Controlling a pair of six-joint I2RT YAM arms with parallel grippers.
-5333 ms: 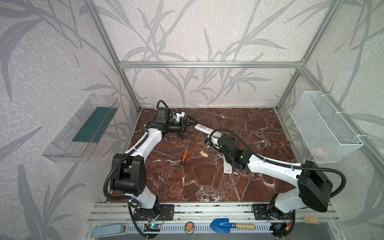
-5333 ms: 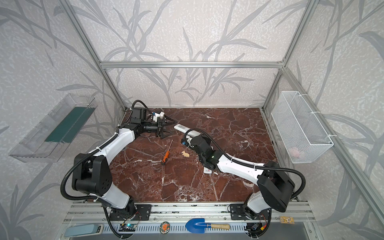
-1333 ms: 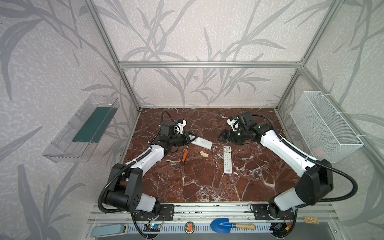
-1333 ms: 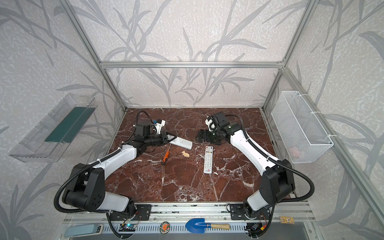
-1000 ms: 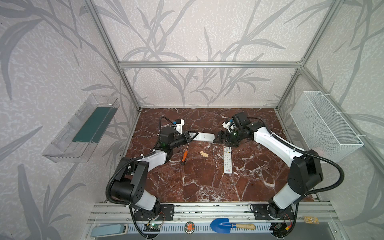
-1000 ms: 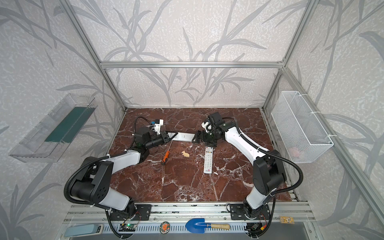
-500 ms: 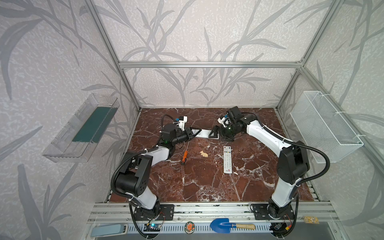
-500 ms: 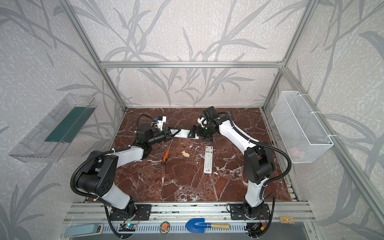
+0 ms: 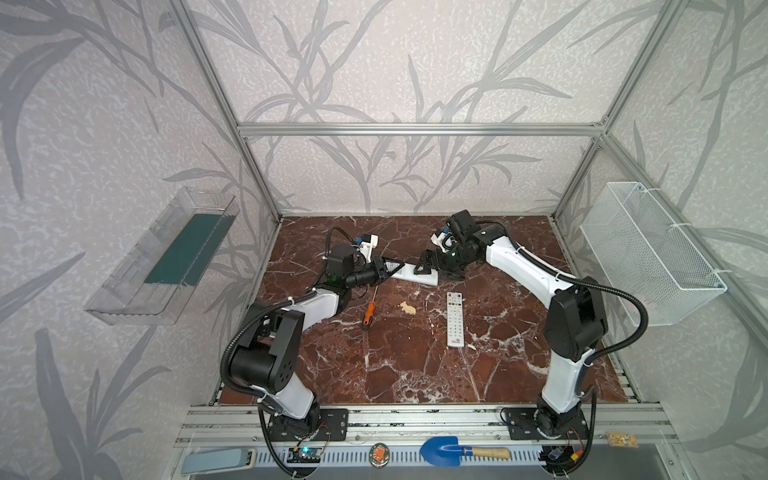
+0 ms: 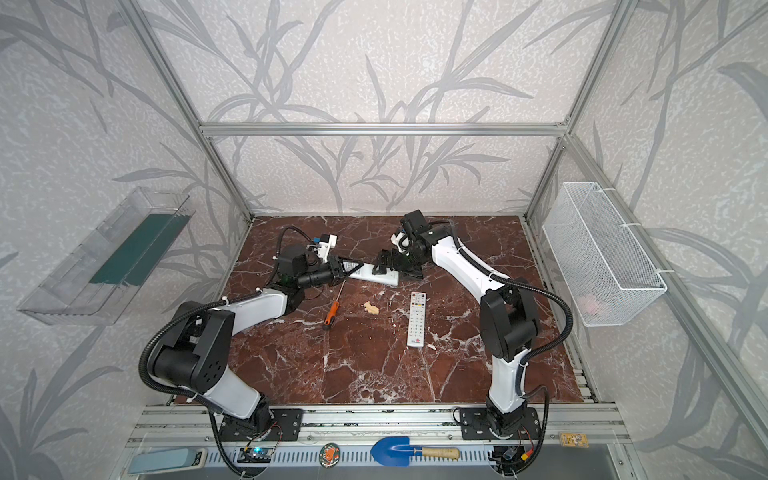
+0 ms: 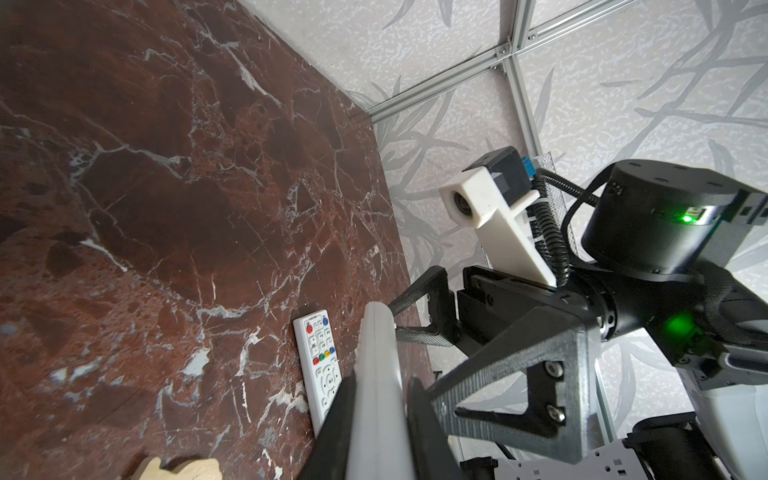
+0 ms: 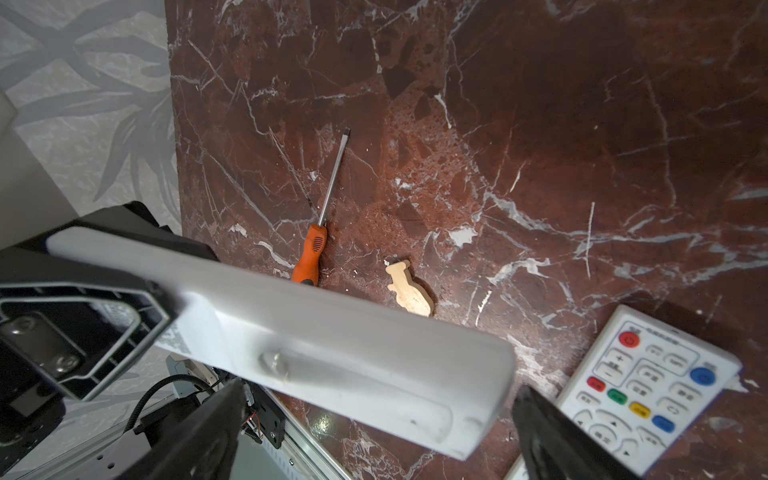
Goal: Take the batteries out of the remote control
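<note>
A white remote control (image 9: 411, 272) (image 10: 372, 274) hangs above the back of the marble table (image 9: 395, 365). My left gripper (image 9: 386, 268) (image 11: 380, 399) is shut on one end of it. My right gripper (image 9: 436, 266) (image 12: 374, 436) stands open, its fingers on either side of the other end without touching. In the right wrist view the remote (image 12: 332, 345) shows its plain back with the cover closed. The batteries are hidden. A second white remote (image 9: 455, 319) (image 12: 648, 382) lies buttons up on the table.
An orange-handled screwdriver (image 9: 370, 309) and a small wooden piece (image 9: 408, 308) lie on the table in front of the held remote. A white wire basket (image 9: 648, 249) hangs on the right wall, a clear tray (image 9: 166, 257) on the left wall.
My right gripper has moved left to the free end of the held remote and its jaws have widened. My left gripper keeps its hold on the remote.
</note>
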